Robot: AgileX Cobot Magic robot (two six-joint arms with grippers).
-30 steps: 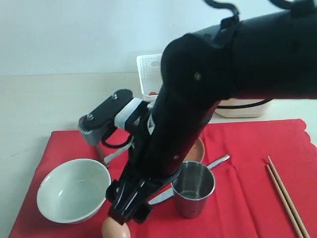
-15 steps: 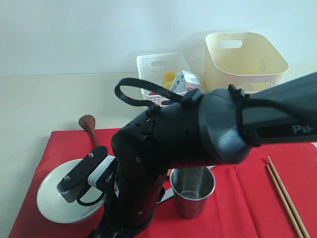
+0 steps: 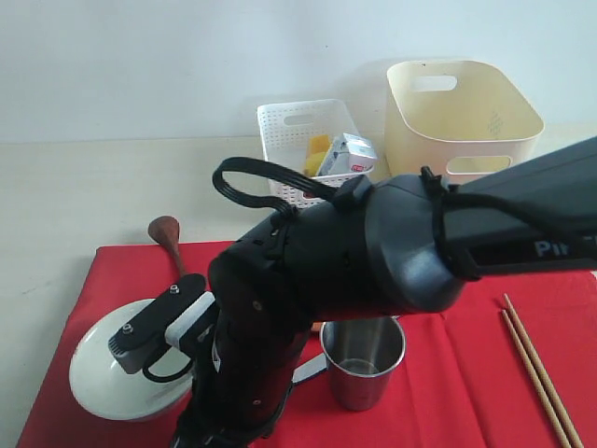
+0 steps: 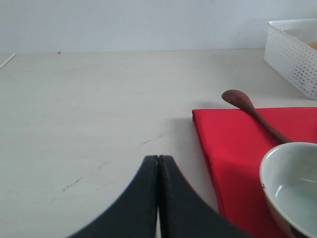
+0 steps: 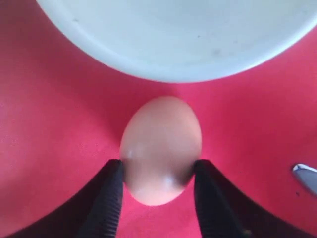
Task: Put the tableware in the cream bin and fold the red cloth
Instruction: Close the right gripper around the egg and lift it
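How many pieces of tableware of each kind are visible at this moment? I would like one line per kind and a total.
Bowl: 1
Steel cup: 1
Wooden spoon: 1
Knife: 1
Chopsticks: 2
Total: 6
The arm may hide more.

Left gripper [image 4: 158, 159] jaws pressed together; right gripper [image 5: 158, 171] jaws clasp egg [image 5: 161, 141].

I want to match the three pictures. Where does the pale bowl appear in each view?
Exterior view: bowl at lower left, partly behind the right arm.
Left wrist view: bowl cut off, near the wooden spoon.
Right wrist view: bowl just beyond the egg.
Shared landmark: the red cloth lies under the bowl in all three.
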